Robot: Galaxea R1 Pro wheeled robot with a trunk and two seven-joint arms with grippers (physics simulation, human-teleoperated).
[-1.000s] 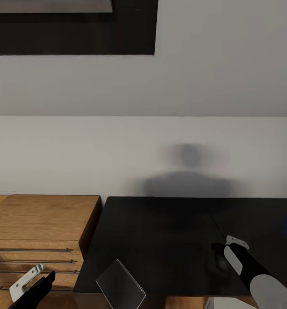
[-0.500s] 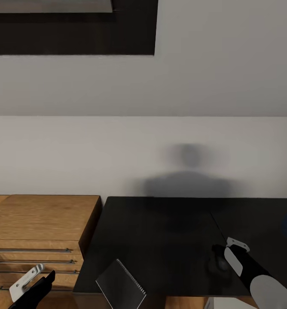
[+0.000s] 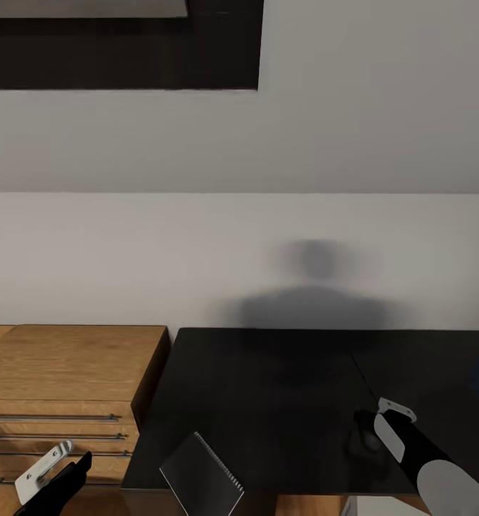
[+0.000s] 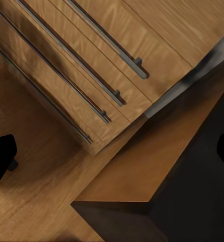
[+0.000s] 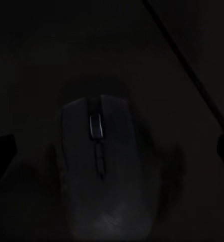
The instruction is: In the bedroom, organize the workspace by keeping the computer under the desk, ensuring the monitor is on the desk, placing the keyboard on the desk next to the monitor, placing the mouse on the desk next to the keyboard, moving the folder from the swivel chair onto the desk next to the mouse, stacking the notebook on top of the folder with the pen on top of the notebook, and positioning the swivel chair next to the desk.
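Black desk (image 3: 268,387), mouse (image 5: 99,166) under right pincer (image 3: 365,430)

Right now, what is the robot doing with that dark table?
The robot faces the black desk by the wall. Its right claw is low over the desk, and the right wrist view looks straight down on the mouse between the claw's fingers; whether it grips the mouse is too dark to tell. The left claw hangs open in front of the wooden dresser. A thin black notebook lies at the desk's near edge.
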